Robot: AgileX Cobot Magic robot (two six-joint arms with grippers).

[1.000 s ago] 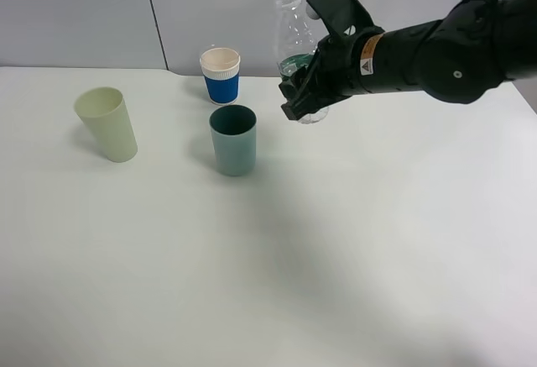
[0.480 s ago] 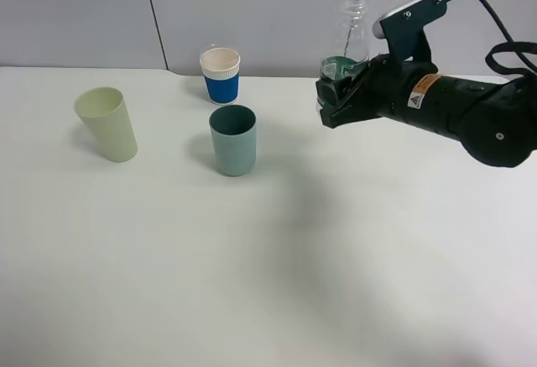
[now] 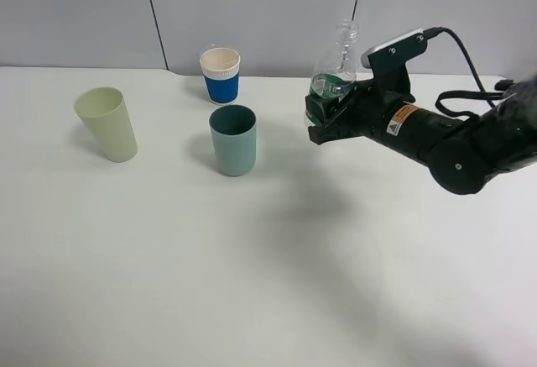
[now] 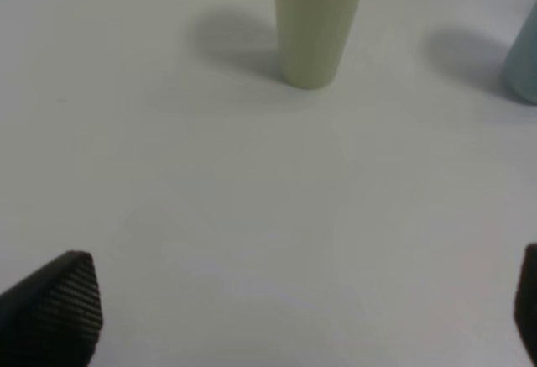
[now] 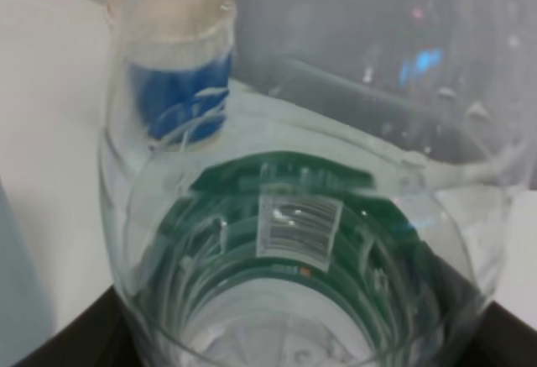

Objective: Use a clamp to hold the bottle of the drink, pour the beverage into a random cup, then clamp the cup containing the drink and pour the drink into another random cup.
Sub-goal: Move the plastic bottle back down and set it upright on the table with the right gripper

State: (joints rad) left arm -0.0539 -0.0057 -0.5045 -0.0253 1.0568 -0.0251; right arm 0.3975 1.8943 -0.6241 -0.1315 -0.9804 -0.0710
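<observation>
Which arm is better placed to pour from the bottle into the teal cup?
Right. The right gripper holds the bottle, off to the side of the teal tumbler. The left gripper is open, holds nothing, and faces the pale green cup.

The right gripper (image 3: 321,122) clasps the bottle (image 3: 337,60) around its green label, neck leaning slightly rightward, right of the teal tumbler (image 3: 233,140); whether it holds water is unclear. The pale green cup (image 3: 106,123) stands well left, the blue-and-cream cup (image 3: 221,75) behind the tumbler.
</observation>
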